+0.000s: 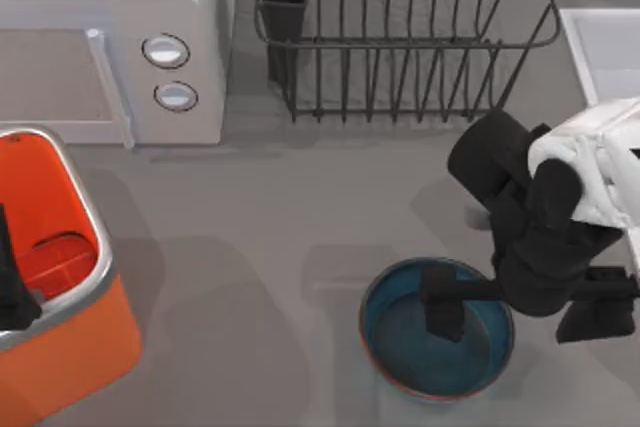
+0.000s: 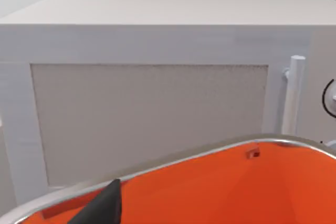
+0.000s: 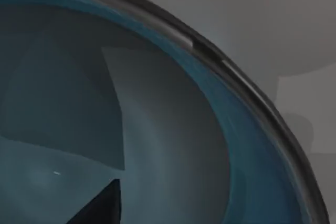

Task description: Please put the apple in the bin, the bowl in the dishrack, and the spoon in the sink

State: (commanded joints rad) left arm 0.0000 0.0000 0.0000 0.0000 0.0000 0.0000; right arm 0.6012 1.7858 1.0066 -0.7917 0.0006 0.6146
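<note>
Bowl [image 1: 400,342]: round, blue-teal, thin dark rim, upright on table [image 1: 260,247] near front right, well apart from dishrack [image 1: 400,47] behind. Right gripper [image 1: 520,307] above bowl, one finger [image 1: 445,312] over its inside, other beyond rim; jaws wide, straddling rim. Left gripper [image 1: 15,287] over orange bin [image 1: 100,257] at left; finger state: cannot tell.

Orange bin [image 1: 70,347] with silver rim, blue-teal bowl [image 1: 400,357], dark grey dishrack [image 1: 400,47], seemingly white sink [image 1: 600,47].
</note>
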